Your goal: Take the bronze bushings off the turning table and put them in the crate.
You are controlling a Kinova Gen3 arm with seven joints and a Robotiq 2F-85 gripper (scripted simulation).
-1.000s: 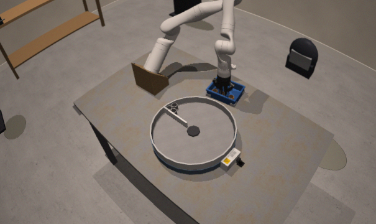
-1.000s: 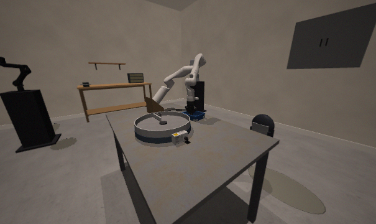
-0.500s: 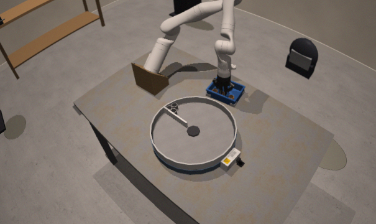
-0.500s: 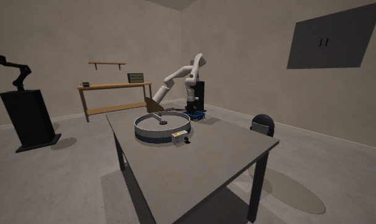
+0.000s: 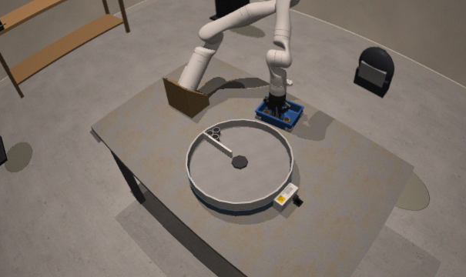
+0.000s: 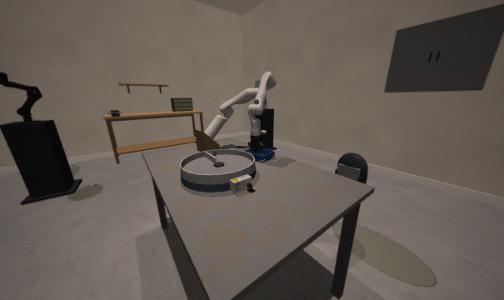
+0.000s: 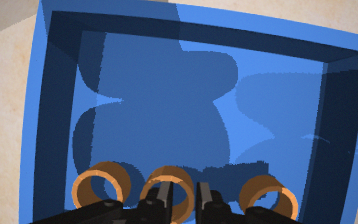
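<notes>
My gripper point(image 5: 277, 115) point(image 6: 256, 152) point(image 7: 184, 196) points down into the blue crate point(image 5: 279, 123) point(image 6: 266, 156) point(image 7: 29, 125). Its fingers are a little apart and grip nothing. In the wrist view three bronze bushings lie in the crate: one to the left point(image 7: 114, 172), one in the middle point(image 7: 170, 172) and one to the right point(image 7: 252, 191). The left finger overlaps the middle bushing; contact is unclear. Several steel bushings point(image 5: 216, 130) sit together on the turning table point(image 5: 256, 181) point(image 6: 239, 159), beside the white bar. No bronze shows on the turning table.
The white bar point(image 5: 218, 144) runs inward from the turning table's raised rim. A white control box point(image 5: 286, 195) point(image 6: 240, 183) stands at its near right edge. A brown angled board point(image 5: 186, 99) point(image 6: 205, 141) stands left of the crate, by the other arm section.
</notes>
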